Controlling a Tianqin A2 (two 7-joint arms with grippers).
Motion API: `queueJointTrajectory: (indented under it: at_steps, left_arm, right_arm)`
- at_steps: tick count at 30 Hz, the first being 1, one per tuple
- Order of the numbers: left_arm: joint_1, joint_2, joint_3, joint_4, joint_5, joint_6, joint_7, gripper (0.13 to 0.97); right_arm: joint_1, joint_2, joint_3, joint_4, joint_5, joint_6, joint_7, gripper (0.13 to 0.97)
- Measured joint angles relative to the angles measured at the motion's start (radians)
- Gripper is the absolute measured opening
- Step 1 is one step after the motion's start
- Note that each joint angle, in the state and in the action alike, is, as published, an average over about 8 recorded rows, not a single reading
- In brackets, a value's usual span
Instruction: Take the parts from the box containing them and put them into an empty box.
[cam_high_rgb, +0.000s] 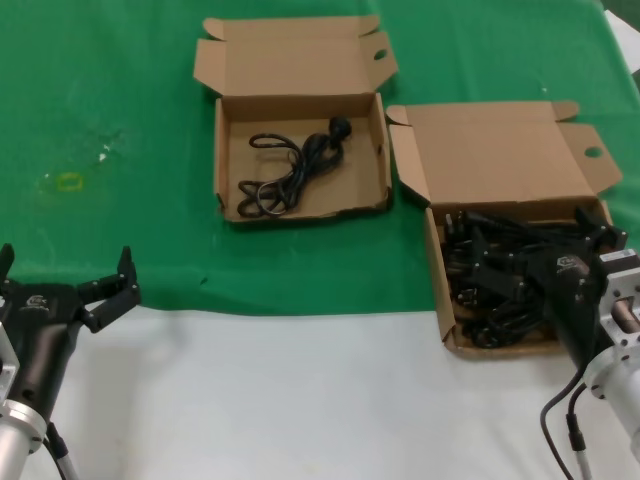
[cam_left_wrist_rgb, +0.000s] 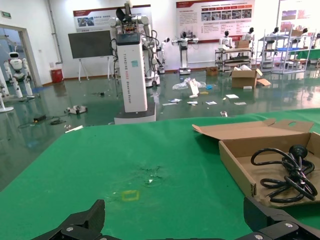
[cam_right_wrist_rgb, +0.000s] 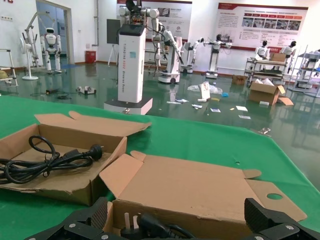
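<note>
**Right gripper over the full box, left gripper idle at the near left edge**

From the head view I see the right gripper (cam_high_rgb: 545, 262) above the box of power cords (cam_high_rgb: 500, 160), which sits at the right edge of the green mat (cam_high_rgb: 110, 150). Its fingers are spread, with the heap of black power cords (cam_high_rgb: 478, 262) beneath and between them; I cannot confirm contact. The right wrist view adds what the head view hides: both fingertips (cam_right_wrist_rgb: 100, 212) stand wide apart above a plug, with the squarish lid panel lying flat behind.

The second box (cam_high_rgb: 240, 150), with the short wide lid, lies toward the far middle of the mat and just beside the first. One coiled cord (cam_high_rgb: 295, 165) rests in it. The left wrist view shows this cord's round plug lying near the box's far wall.

The left gripper (cam_high_rgb: 62, 282) hovers at the near left, where the mat meets the white worktop (cam_high_rgb: 300, 400), fingers open, holding nothing.
</note>
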Motion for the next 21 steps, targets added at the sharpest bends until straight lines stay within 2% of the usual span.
queueJointTrajectory:
  at_steps: [21]
  left_arm:
    - [0.0,0.0,0.0,0.0,0.0,0.0,0.0,0.966]
  right_arm:
    - [0.0,0.0,0.0,0.0,0.0,0.0,0.0,0.966]
